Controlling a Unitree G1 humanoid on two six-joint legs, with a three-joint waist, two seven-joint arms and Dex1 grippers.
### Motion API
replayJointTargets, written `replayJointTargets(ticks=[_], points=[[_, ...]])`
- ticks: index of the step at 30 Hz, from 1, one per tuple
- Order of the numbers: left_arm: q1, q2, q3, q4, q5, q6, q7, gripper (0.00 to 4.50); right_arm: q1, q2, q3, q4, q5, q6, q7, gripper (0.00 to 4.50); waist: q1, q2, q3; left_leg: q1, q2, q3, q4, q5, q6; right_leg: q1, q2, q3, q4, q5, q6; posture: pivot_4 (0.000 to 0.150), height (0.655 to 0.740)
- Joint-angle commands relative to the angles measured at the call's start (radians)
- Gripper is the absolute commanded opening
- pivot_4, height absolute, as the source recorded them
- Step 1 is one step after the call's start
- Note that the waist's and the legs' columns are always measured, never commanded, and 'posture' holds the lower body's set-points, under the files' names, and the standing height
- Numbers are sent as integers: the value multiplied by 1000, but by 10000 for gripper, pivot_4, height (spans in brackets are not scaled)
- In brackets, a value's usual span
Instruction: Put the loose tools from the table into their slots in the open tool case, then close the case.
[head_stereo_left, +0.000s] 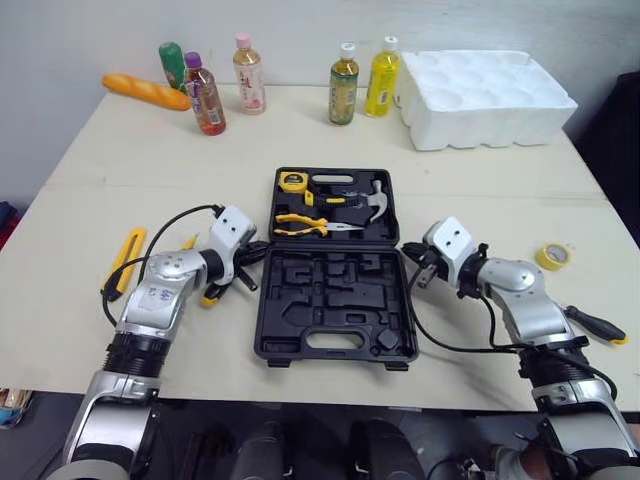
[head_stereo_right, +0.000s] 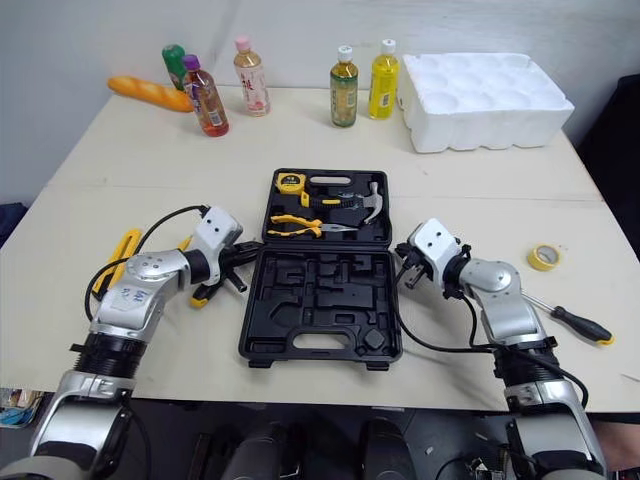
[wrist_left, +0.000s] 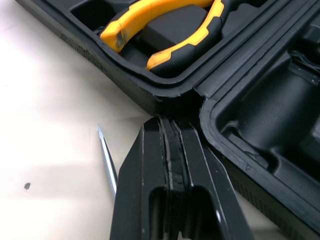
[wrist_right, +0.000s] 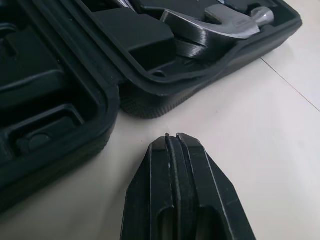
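Case (head_stereo_left: 335, 300) open (maybe a knife (head_stereo_left: 125, 258) beside)

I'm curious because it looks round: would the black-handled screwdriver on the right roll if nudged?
Probably a little: the screwdriver lies on its side on the flat table, and its handle looks rounded. It looks stiff, so it should not bend.

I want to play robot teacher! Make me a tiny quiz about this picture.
1. True or false: the tool case is closed.
2. Which loose tool lies on the table to the right of the case? A screwdriver, B saw, C wrench.
3. Is the left claw open or shut?
Key: 1 false; 2 A; 3 shut.
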Motion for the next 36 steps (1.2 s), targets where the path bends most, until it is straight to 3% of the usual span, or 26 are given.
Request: replayJointTargets(ticks=[1, 15, 26, 36], points=[[-40, -34, -29, 30, 19, -30, -1, 1190, -11, 4, 0, -1, 4, -26, 22, 0, 6, 0, 0, 0, 0, 0, 0, 0, 0, 0, 0, 0, 0, 0, 0, 1500, 7400], [-71, -124, -103, 73, 63, -85, -85, 1190, 7, -1, -6, 16, 12, -39, 85, 0, 24, 0, 0, 0, -1, -1, 2, 0, 0, 2, 0, 0, 0, 1, 1, 1500, 7400], [18, -136, -170, -54, 47, -112, -243, 1190, 180, -85, -60, -209, 128, 16, 246, 0, 43, 1, -1, 1, -2, -7, 1, -2, 3, 10, 0, -5, -10, 2, 3, 1500, 7400], [118, -96, -163, -182, 64, -78, -246, 1190, 343, -132, -87, -420, 182, 104, 273, 0, 43, 1, -1, 2, -1, -10, 0, -3, 2, 14, 1, -7, -15, 2, 3, 1500, 7400]])
